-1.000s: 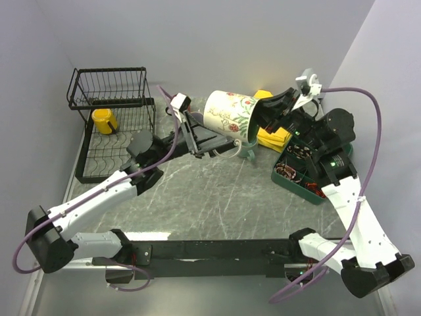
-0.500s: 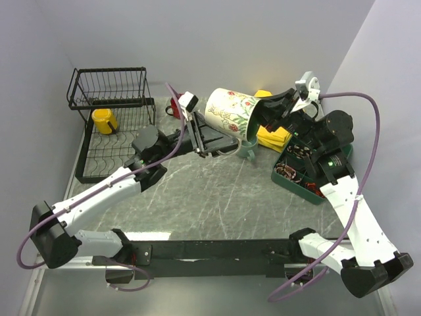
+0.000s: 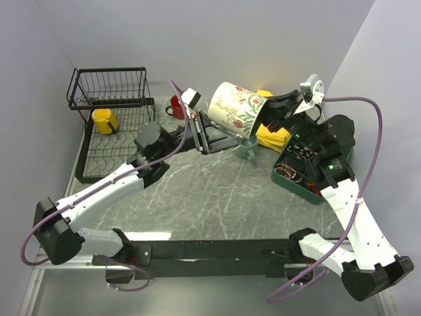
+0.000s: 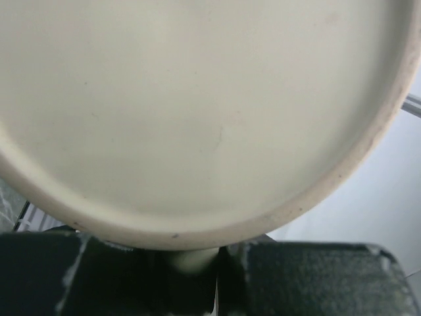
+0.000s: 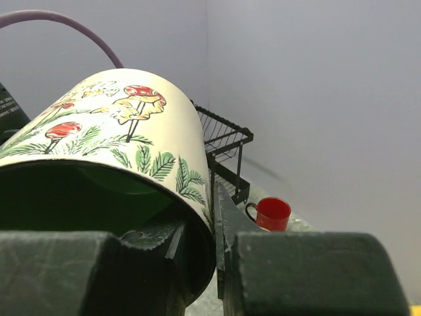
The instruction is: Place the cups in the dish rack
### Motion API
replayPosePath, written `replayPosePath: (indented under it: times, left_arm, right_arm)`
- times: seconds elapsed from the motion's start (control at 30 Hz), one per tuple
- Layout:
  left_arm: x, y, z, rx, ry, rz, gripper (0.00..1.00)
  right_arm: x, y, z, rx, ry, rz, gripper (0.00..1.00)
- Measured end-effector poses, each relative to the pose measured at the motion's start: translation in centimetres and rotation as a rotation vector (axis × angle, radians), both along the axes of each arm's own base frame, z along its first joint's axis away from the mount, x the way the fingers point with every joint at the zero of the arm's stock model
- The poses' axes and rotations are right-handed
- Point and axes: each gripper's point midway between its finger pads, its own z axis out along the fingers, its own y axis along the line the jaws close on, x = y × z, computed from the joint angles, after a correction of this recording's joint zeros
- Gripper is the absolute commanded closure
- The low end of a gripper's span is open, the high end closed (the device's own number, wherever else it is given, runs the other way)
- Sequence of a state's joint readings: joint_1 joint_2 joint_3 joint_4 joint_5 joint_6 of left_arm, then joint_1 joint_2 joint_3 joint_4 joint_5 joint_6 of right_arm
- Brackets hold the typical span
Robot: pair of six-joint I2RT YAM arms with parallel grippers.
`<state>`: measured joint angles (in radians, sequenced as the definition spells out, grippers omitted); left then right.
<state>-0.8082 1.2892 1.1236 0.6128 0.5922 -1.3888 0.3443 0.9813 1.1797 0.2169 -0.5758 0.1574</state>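
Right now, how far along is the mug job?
One yellow mug sits in the dish rack. The cream mug is in the air, its rim pinched by the right tool, the left tool at its base. A red mug and a grey-green one wait on the table.

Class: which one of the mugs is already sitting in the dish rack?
The yellow mug: it alone sits in the black dish rack; the red mug stands on the table beside it.
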Motion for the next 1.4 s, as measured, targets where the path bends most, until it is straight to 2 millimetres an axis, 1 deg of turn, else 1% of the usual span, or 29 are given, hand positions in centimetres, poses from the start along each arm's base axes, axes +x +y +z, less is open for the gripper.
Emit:
replayPosePath:
  times: [0.07,0.1,0.17,0.2,0.23,0.3,0.33,0.47,0.63,0.87,1.07,1.17,1.23,1.33,1.4]
  left_arm:
    - [-0.1,0.1,0.0,0.000,-0.010,0.000,0.99]
    - [-0.2,0.1,0.0,0.001,-0.015,0.000,0.99]
    - [-0.2,0.3,0.1,0.002,-0.019,0.002,0.99]
    - [-0.3,0.4,0.1,0.001,-0.019,0.003,0.99]
    - [-0.3,0.5,0.0,0.006,-0.013,0.005,0.99]
    - [-0.1,1.0,-0.8,0.023,0.014,0.016,0.99]
    - [0.2,1.2,-1.3,0.034,0.030,0.026,0.99]
    - [1.8,2.1,-3.2,0.062,0.093,0.074,0.99]
    - [3.6,4.1,-4.4,0.082,0.128,0.155,0.99]
    - [6.0,7.9,-6.5,0.115,0.180,0.297,0.99]
    - [8.2,12.4,-9.2,0.202,0.205,0.502,0.99]
    - [9.6,15.2,-11.0,0.253,0.206,0.636,0.99]
    - [10.4,17.0,-12.7,0.280,0.216,0.705,0.99]
    - [11.8,19.9,-15.6,0.314,0.269,0.793,0.99]
    - [12.9,22.2,-17.9,0.337,0.323,0.853,0.99]
  right_arm:
    - [-0.2,0.0,0.2,0.005,-0.011,0.003,0.99]
    - [-0.3,-0.1,0.2,0.005,-0.015,0.005,0.83]
    - [-0.6,0.0,0.2,0.003,-0.019,0.013,0.59]
    - [-0.7,0.1,0.2,-0.005,-0.028,0.020,0.37]
    - [-0.9,0.3,-0.1,-0.016,-0.036,0.031,0.29]
    - [-1.2,0.5,-0.5,-0.036,-0.050,0.047,0.17]
    - [-1.3,0.6,-0.5,-0.043,-0.059,0.051,0.14]
    - [-1.8,0.8,-0.7,-0.073,-0.090,0.068,0.06]
    - [-2.5,1.0,-2.1,-0.121,-0.109,0.094,0.04]
    - [-3.7,0.9,-3.8,-0.161,-0.122,0.124,0.03]
    - [-3.6,0.4,-5.2,-0.177,-0.064,0.104,0.03]
    - [-3.7,-0.1,-6.7,-0.197,-0.011,0.083,0.02]
    - [-3.9,-0.4,-7.6,-0.213,0.012,0.072,0.02]
    - [-4.1,-1.0,-9.2,-0.242,0.051,0.047,0.02]
    - [-4.4,-1.4,-10.2,-0.260,0.068,0.035,0.01]
